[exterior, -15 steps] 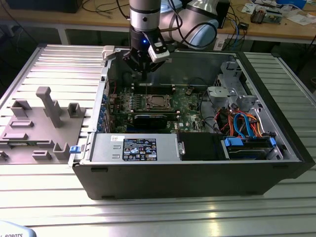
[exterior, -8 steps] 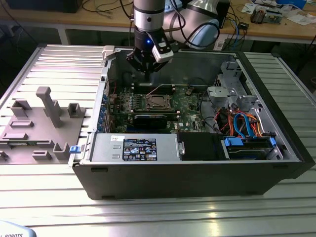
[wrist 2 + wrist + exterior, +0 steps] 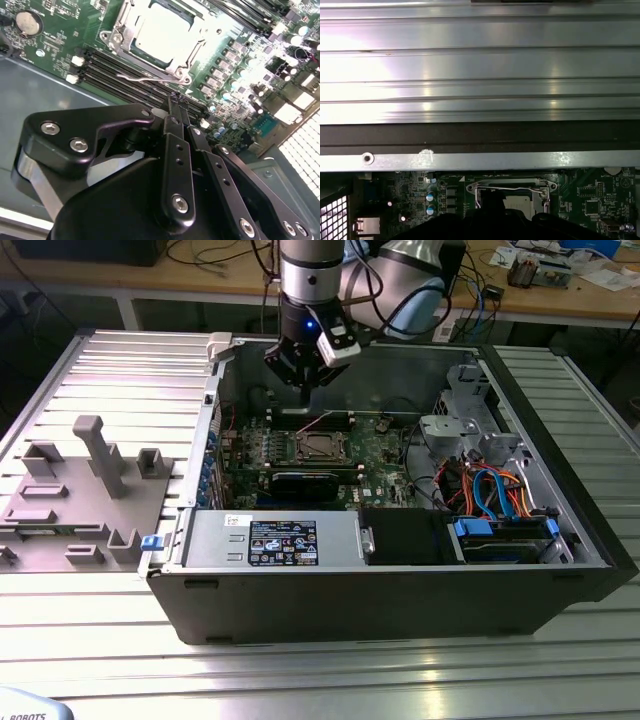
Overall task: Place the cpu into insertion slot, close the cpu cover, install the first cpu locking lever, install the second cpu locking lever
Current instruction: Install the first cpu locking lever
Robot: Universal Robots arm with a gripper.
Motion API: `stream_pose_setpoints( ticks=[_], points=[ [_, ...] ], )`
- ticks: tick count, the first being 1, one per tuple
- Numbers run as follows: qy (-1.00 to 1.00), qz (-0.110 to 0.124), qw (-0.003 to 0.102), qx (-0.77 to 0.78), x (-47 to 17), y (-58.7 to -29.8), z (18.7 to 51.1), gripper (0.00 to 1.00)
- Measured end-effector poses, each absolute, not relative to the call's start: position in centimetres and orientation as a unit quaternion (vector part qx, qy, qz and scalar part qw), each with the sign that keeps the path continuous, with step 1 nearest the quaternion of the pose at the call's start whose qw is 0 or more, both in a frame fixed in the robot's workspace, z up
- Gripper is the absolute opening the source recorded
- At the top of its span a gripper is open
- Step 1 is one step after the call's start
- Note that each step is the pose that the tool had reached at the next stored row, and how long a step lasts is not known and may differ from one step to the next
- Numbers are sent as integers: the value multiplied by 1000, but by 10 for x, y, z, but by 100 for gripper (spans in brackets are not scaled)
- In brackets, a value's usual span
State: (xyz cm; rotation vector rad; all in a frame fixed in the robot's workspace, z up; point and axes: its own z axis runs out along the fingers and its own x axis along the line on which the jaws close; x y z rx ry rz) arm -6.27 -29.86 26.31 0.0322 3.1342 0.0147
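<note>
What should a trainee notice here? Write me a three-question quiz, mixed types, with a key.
1. True or false: the chip sits in the socket on the board.
2. The gripper hangs: A) above the board inside the case; B) over the grey stand outside the case; C) over the blue and orange cables.
3. Fill in: in the second wrist view the jaws stand ___ (open or shut).

Key: 1 true; 2 A; 3 shut.
</note>
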Motion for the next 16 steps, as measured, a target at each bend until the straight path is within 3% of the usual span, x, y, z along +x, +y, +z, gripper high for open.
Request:
stream_pose_setpoints(
  ticks=[16],
  points=[
    [1000, 5, 4, 10, -44, -299, 263, 11]
  ],
)
